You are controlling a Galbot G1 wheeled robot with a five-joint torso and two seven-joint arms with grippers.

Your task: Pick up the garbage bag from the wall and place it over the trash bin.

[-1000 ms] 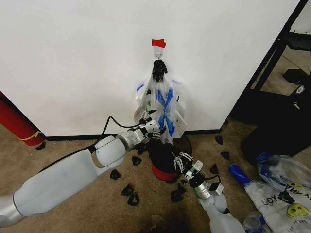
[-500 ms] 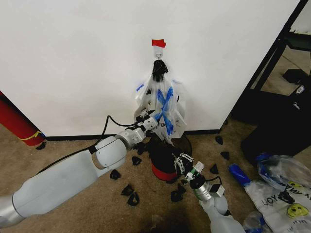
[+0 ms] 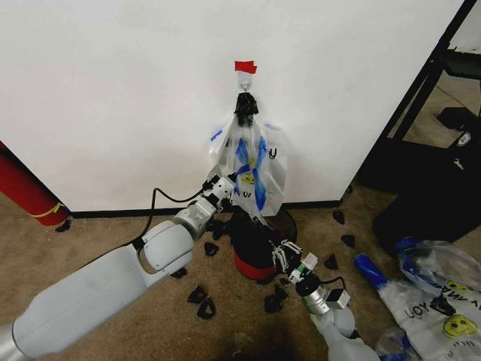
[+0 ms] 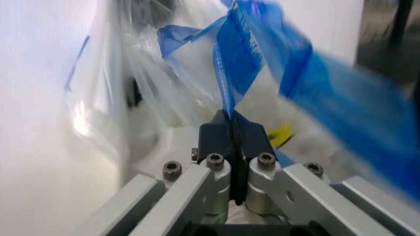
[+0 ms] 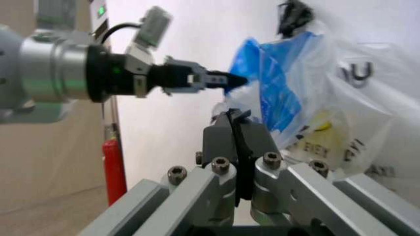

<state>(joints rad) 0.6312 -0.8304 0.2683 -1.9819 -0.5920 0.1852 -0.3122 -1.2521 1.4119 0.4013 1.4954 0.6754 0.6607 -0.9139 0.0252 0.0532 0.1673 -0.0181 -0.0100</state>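
Bag (image 3: 252, 169) hanging on the wall (image 3: 113, 90), bunched under a black clip (image 3: 245, 107) on a hook beneath red tape (image 3: 245, 67). Blue tape strips (image 3: 259, 169) crossing its front, a yellow smiley at about mid-height, and a black "U" legible near its right edge. From the right wrist, "U" again (image 5: 357, 71) high on the plastic, plus part of a printed word lower down, too creased to read.

Bin (image 3: 252, 248) on the carpet right below the bag, black mesh over a red base, the bag's lower end hanging in front of its rim.

Left gripper (image 3: 227, 186) against the bag's lower left; in its wrist view, fingers (image 4: 220, 135) pressed together with a blue strip (image 4: 229, 64) of the bag pinched between the tips. Same pinch seen side-on from the right wrist (image 5: 226, 79).

Right gripper (image 3: 285, 252) raised in front of the bag; fingers (image 5: 220, 137) closed on each other, holding nothing.

Black scraps (image 3: 201, 301) strewn over the carpet around the bin. Red fire extinguisher with a yellow band leaning at far left. More printed bags (image 3: 440, 297) heaped at right, a black rack (image 3: 443, 75) behind them.
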